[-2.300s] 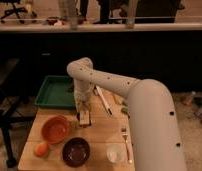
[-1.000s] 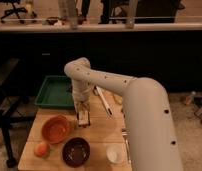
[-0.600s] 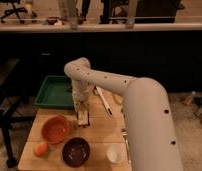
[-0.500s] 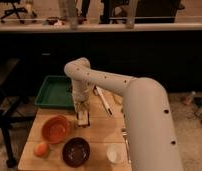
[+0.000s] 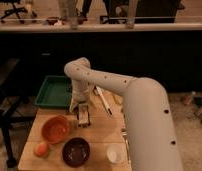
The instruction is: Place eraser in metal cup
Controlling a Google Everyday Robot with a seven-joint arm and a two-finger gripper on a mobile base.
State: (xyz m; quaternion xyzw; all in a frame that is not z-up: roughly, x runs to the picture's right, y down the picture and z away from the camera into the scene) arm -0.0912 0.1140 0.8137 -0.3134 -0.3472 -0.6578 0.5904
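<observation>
The gripper (image 5: 82,114) hangs over the middle of the wooden table (image 5: 101,135), just right of the orange bowl (image 5: 56,129), in the same spot as 0.5 s ago; since 2.3 s ago the arm (image 5: 139,107) has shifted slightly left. The eraser (image 5: 83,115) stands upright at its tip, whether held or not cannot be told, over the metal cup (image 5: 83,123), barely visible beneath. The green tray (image 5: 53,92), dark bowl (image 5: 76,151) and white cup (image 5: 113,153) have not moved.

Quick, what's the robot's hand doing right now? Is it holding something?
Gripper: low over the wooden table, right at the eraser and the metal cup; its grip cannot be told.
</observation>
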